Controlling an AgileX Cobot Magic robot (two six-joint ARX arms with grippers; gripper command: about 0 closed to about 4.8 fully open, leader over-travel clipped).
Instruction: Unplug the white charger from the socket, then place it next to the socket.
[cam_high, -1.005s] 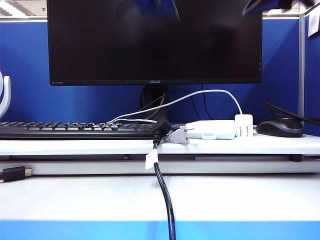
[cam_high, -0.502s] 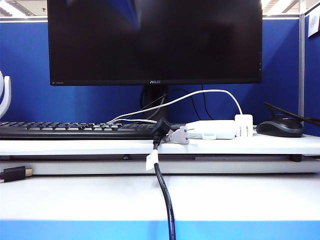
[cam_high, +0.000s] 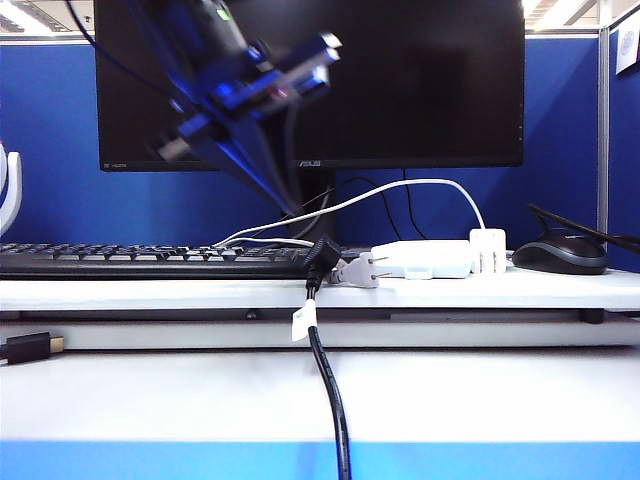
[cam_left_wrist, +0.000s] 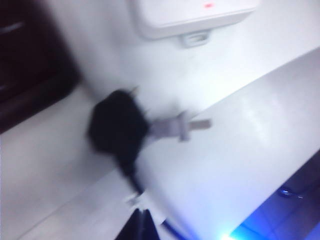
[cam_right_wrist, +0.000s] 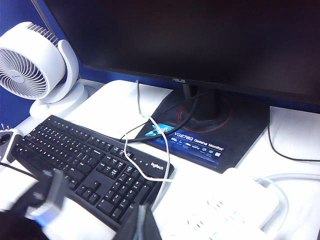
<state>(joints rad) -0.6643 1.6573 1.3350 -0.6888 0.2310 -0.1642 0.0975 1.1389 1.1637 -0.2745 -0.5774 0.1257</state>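
One arm, blurred, hangs high over the keyboard (cam_high: 150, 260), well above the socket (cam_high: 422, 259); the left gripper (cam_high: 250, 90) is too smeared to read, and the right gripper (cam_right_wrist: 142, 225) is pressed together, empty.

Low frontal exterior, wrist cameras overhead, sharing socket (cam_high: 421, 259)

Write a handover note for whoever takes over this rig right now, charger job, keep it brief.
Left gripper: blurred, high in front of the monitor, left of the socket; open or shut unclear, nothing seen held.
Right gripper: shut, empty, up over the keyboard.
White charger: plugged in at the socket's right end.
Done: nothing.
Left: unplug the charger, set it beside the socket.
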